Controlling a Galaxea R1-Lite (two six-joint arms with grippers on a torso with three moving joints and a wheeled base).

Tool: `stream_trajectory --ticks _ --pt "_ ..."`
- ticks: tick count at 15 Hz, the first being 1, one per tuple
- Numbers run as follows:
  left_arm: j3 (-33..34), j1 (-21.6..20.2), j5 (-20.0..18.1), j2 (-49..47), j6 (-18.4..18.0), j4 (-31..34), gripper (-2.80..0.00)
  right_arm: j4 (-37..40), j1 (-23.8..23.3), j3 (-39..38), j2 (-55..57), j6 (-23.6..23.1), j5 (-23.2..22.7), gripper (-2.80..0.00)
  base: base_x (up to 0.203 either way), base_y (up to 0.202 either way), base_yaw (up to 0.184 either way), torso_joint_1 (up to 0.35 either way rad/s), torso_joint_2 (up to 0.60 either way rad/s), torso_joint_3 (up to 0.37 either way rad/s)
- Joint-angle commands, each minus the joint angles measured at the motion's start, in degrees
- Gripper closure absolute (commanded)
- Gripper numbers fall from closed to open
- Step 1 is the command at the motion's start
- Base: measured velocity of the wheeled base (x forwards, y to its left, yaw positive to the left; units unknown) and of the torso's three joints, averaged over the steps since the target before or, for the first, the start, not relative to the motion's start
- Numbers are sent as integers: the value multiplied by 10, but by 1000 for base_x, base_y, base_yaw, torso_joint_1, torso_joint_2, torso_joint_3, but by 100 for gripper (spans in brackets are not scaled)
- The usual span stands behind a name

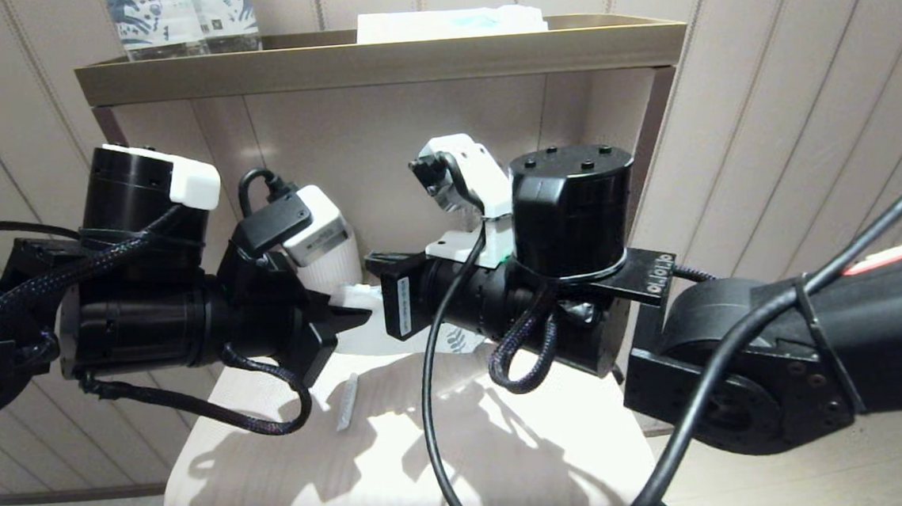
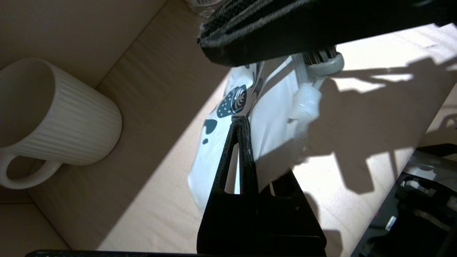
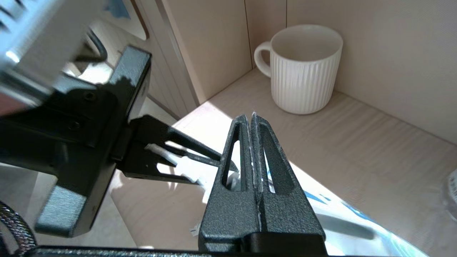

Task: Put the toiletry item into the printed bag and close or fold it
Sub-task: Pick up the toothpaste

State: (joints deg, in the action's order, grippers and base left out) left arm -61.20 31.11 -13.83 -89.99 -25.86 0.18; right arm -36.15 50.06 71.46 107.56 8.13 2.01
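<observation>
Here, the fingers of the left gripper (image 2: 242,123) are seen pressed together on the printed end of the printed bag (image 2: 275,117), which is held above the pale counter (image 1: 403,478). In the head view that grip is largely masked by the two wrists; only a scrap of white pouch is shown between them, with a leaf print peeking out below the right arm. The right gripper (image 3: 250,119) is likewise closed, its fingers pressed together above the bag, a detail given only by the right wrist view, where the left gripper is also seen meeting it from the left. The toiletry item (image 2: 323,62) is shown solely in the left wrist view: its dark bristle head and grey neck project from the far end of the bag, under the right arm. A ribbed white mug (image 3: 303,67) stands upright in the far corner, well apart from the bag; in the head view it is mostly hidden. A short flat pale strip (image 1: 346,403) lies on the counter, seen only from the head. A shelf (image 1: 374,60) with patterned packs (image 1: 180,18) is set above.
</observation>
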Motion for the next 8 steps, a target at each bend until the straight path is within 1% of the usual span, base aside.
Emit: stream_trajectory --ticks 1,6,8 --pt "-1 0 -1 0 -2 0 0 -1 1 -1 6 0 0 0 0 0 0 0 0 0" --pt "-1 0 -1 -1 -2 0 0 -1 -3 3 -2 1 1 0 0 0 0 0 0 0" --pt "0 0 -1 0 -1 0 0 -1 -14 3 -17 0 2 0 0 0 0 0 0 0"
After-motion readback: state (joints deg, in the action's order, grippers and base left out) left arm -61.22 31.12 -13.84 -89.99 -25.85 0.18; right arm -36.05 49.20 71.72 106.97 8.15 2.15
